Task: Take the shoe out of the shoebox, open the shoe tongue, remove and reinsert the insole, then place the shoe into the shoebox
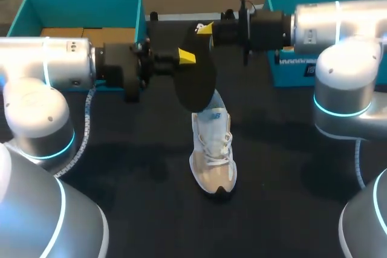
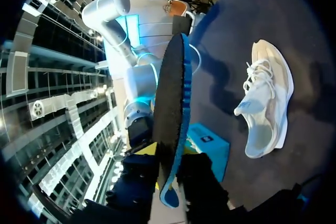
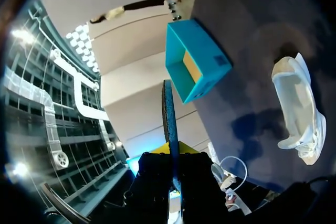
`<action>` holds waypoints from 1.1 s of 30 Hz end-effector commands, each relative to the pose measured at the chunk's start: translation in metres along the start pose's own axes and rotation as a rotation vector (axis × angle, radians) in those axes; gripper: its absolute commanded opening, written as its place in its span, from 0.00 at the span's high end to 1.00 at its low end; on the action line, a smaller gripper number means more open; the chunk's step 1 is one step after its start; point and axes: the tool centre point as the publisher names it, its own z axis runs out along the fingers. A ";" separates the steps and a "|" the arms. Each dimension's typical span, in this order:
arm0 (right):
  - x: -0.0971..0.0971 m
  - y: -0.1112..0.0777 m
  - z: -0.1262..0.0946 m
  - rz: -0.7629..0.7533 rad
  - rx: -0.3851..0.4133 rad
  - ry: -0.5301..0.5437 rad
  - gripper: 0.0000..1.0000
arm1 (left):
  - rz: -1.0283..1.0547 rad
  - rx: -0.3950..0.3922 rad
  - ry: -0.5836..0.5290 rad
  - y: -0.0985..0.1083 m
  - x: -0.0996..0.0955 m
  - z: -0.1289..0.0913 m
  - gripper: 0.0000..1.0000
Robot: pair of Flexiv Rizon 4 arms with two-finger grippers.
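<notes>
Held in the air just above the heel end of the white-and-beige mesh lace-up sneaker (image 1: 213,149): a flat black foam insole with a blue rim (image 1: 195,80), roughly flat. Pinched from two sides, with the left gripper (image 1: 185,58) clamped on its near-left edge and the right gripper (image 1: 207,29) clamped on its far edge, beyond the shoe's heel. Sneaker resting on the black table (image 1: 133,173), toe toward the robot, opening below the insole's lower end. Long axes roughly in line, so likely a tilt, then a feed down into the opening. Both arms about equally near the shoe.

Overhead light casts soft shadows across the table (image 1: 121,179).
</notes>
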 end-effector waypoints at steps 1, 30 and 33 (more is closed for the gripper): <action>-0.007 -0.006 -0.004 -0.023 -0.012 0.025 1.00 | -0.004 0.006 -0.011 0.000 0.002 0.004 1.00; -0.048 -0.038 -0.144 -0.449 -0.005 0.089 0.00 | -0.049 0.075 -0.049 0.004 -0.005 -0.018 1.00; -0.043 -0.037 -0.153 -0.483 -0.007 0.122 0.00 | -0.049 0.075 -0.049 0.004 -0.005 -0.018 1.00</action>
